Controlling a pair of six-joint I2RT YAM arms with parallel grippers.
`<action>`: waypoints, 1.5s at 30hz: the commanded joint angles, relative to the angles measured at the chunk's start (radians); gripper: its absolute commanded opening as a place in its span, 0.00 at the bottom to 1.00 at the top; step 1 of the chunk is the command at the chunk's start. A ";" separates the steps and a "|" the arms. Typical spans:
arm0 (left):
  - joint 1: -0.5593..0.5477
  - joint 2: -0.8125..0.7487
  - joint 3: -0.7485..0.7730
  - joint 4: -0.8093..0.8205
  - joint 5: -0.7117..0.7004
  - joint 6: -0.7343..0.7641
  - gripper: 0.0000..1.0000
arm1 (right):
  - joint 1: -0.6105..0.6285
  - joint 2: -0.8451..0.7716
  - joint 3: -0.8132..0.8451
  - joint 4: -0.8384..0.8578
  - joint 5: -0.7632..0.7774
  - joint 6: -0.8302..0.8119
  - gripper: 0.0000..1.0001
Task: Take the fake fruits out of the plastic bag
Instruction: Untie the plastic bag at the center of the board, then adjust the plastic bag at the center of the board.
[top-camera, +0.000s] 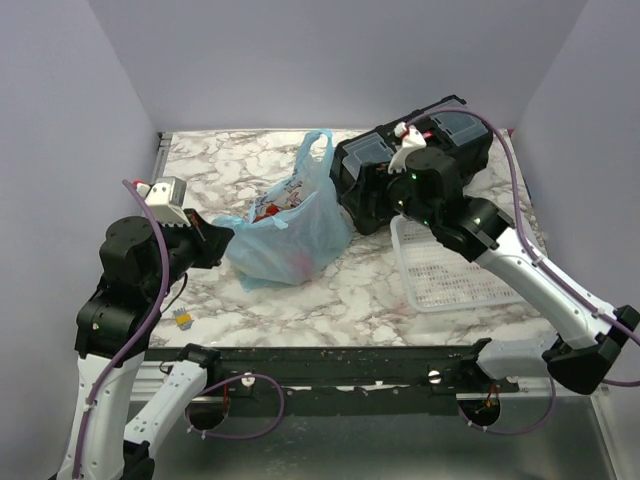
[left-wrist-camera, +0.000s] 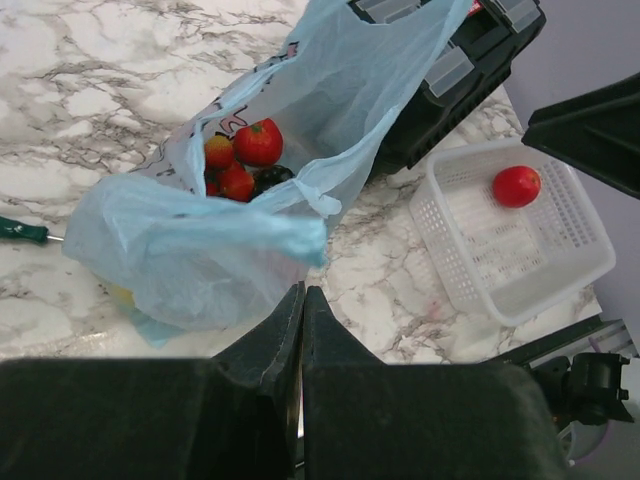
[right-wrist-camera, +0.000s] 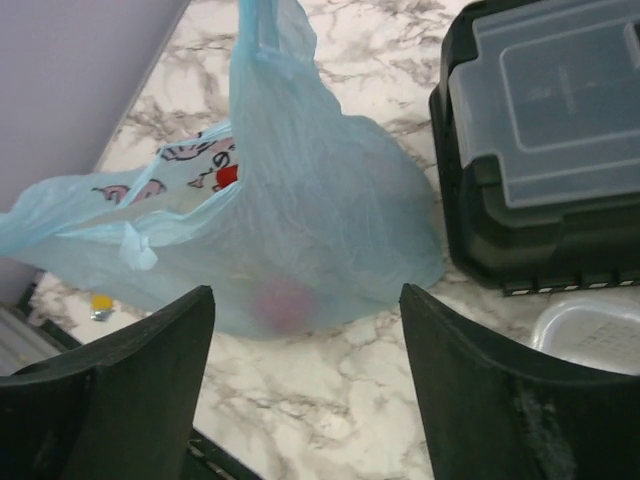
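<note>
The light-blue plastic bag lies mid-table with its mouth open. In the left wrist view, red fake fruits and dark grapes show inside the bag. One red fruit lies in the white basket. My left gripper is shut, its tips at the bag's near-left edge, with nothing visible between them. My right gripper is open and empty, held above the bag's right side. A red fruit shows through the bag wall.
A white mesh basket sits right of the bag. A black toolbox with clear lids stands at the back right, close behind the bag. A small yellow-blue item lies near the front left. A green handle lies left.
</note>
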 joint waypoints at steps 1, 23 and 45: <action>0.005 0.020 0.051 0.002 0.040 0.016 0.00 | -0.005 -0.096 -0.105 0.039 -0.094 0.165 0.81; 0.004 0.049 0.060 0.070 0.006 0.166 0.91 | 0.150 0.272 0.049 -0.088 0.183 1.119 0.84; -0.026 0.115 -0.085 0.221 -0.169 0.172 0.23 | 0.235 0.506 0.281 -0.277 0.293 1.238 0.74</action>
